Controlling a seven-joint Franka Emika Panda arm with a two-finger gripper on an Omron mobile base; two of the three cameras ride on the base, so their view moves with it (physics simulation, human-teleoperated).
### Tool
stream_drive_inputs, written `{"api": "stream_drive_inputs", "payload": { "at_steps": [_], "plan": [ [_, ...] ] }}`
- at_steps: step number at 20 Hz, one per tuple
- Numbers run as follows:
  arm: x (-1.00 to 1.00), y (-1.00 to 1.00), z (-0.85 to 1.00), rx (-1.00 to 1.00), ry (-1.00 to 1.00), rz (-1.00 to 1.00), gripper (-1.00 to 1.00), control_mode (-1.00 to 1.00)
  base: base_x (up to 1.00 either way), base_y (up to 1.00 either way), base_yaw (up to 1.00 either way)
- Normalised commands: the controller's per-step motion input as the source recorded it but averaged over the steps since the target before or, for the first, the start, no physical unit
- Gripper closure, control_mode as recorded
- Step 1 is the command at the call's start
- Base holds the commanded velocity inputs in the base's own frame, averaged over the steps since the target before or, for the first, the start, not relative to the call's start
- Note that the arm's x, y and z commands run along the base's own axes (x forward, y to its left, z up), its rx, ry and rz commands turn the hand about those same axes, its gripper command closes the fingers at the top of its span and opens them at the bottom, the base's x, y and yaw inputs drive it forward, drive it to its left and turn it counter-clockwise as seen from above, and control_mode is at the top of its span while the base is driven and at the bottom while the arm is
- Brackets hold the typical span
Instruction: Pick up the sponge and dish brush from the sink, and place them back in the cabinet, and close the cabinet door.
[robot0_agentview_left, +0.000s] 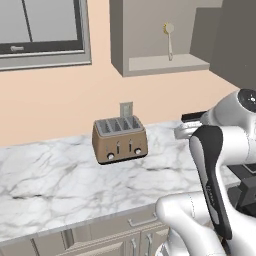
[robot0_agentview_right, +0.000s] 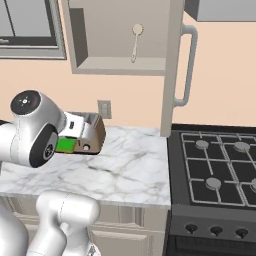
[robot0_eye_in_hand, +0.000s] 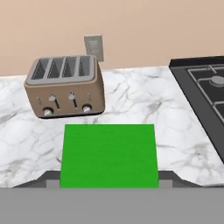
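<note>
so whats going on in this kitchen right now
The robot arm is carrying the green sponge between its jaws, above the marble counter near the toaster. The dish brush already stands inside the wall cabinet, whose door hangs open. The sponge is not yet in the cabinet, and the door is not yet closed.

1. The arm (robot0_agentview_left: 210, 165) had glossy white rounded shells.
2. A dark band ran along one link.
3. A round dark cap (robot0_agentview_right: 26, 103) with a small pale centre covered a joint.
</note>
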Motion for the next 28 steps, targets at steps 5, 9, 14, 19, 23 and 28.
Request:
{"api": "stream_drive_inputs", "payload": {
  "at_steps": [5, 9, 14, 19, 23, 28],
  "plan": [
    [0.01, 0.0, 0.43, 0.0, -0.13, 0.0, 1.0, -1.0, 0.0, 0.0, 0.0],
    [0.0, 0.0, 0.46, 0.0, -0.11, 0.0, 1.0, -1.0, 0.0, 0.0, 0.0],
    [0.01, 0.0, 0.51, 0.0, -0.06, 0.0, 1.0, -1.0, 0.0, 0.0, 0.0],
    [0.02, 0.0, 0.56, 0.0, -0.07, 0.0, 1.0, -1.0, 0.0, 0.0, 0.0],
    [0.11, 0.0, 0.53, 0.0, -0.02, 0.0, 1.0, -1.0, 0.0, 0.0, 0.0],
    [0.13, 0.0, 0.43, 0.0, -0.03, 0.0, 1.0, -1.0, 0.0, 0.0, 0.0]
  ]
}}
